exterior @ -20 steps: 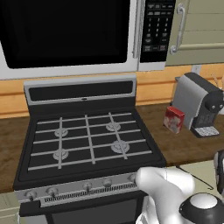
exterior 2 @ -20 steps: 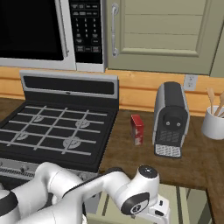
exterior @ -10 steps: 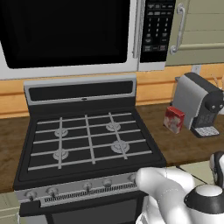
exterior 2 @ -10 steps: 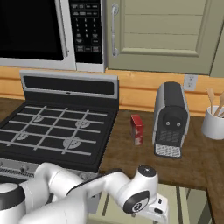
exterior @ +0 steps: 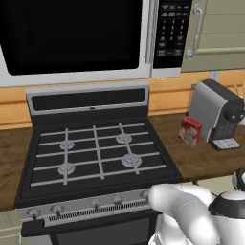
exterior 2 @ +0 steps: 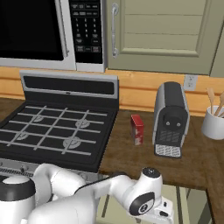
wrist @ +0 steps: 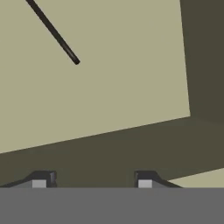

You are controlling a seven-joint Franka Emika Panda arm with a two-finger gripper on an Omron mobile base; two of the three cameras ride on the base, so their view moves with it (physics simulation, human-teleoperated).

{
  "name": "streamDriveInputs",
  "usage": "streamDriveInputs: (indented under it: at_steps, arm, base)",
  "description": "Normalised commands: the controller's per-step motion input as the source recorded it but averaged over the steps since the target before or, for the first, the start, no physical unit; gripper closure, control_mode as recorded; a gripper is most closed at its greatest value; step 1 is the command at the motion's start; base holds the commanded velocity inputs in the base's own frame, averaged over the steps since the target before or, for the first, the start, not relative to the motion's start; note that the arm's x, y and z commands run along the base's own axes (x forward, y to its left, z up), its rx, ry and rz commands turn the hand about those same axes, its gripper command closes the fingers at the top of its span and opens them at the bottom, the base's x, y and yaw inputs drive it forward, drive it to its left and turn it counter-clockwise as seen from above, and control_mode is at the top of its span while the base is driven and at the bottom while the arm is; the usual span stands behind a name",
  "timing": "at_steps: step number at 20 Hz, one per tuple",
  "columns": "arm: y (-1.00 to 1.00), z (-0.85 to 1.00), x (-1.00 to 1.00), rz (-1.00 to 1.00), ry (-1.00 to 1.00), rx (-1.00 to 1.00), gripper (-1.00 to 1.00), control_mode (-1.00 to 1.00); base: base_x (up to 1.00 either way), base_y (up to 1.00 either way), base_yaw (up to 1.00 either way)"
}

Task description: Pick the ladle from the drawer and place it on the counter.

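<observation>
**Hand low over the open drawer, ladle handle off to one side**

While the hand point(wrist: 92, 179) hangs just above the drawer point(wrist: 109, 87), its two fingertips point(wrist: 39, 180) stand well apart with nothing between them, so it is released and empty. In the hand view the pale drawer floor lies ahead, and a thin dark rod, which I judge to be the ladle handle point(wrist: 54, 33), runs in from the upper left edge and ends short of the middle. Its bowl is out of frame.

The main risk, as I judge it, is a miss: the handle lies far off the line between the fingers and at a slant to them, so a straight descent would close on bare drawer floor. The handle is thin and lies flat, so a poorly turned grasp could pinch it askew or let it roll out. The dark drawer wall point(wrist: 205, 61) stands near on the right, and a sideways correction could knock a finger against it.

In the right base view the wrist point(exterior 2: 146, 203) sits below the table point(exterior 2: 144, 162) edge, over the drawer; the red box point(exterior 2: 137, 129) and the coffee machine point(exterior 2: 169, 119) stand near each other on the table.

Against the earlier frames, the arm's wrist has moved slightly further right in both base views; the stove point(exterior: 95, 153) and the table things are unchanged.
</observation>
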Motion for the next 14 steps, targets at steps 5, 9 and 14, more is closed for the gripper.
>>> streamDriveInputs:
  at_steps: [5, 9, 14]
  arm:
    - [-0.46, -0.15, -0.52, 0.0, 0.04, 0.0, -1.0, -1.0]
    - [-0.39, -0.31, -0.52, 0.0, 0.09, 0.0, -1.0, -1.0]
    - [-0.38, -0.53, -0.65, 0.0, 0.12, 0.0, -1.0, -1.0]
  base:
    - [0.0, 0.0, 0.0]
    - [0.0, 0.0, 0.0]
    - [0.0, 0.0, 0.0]
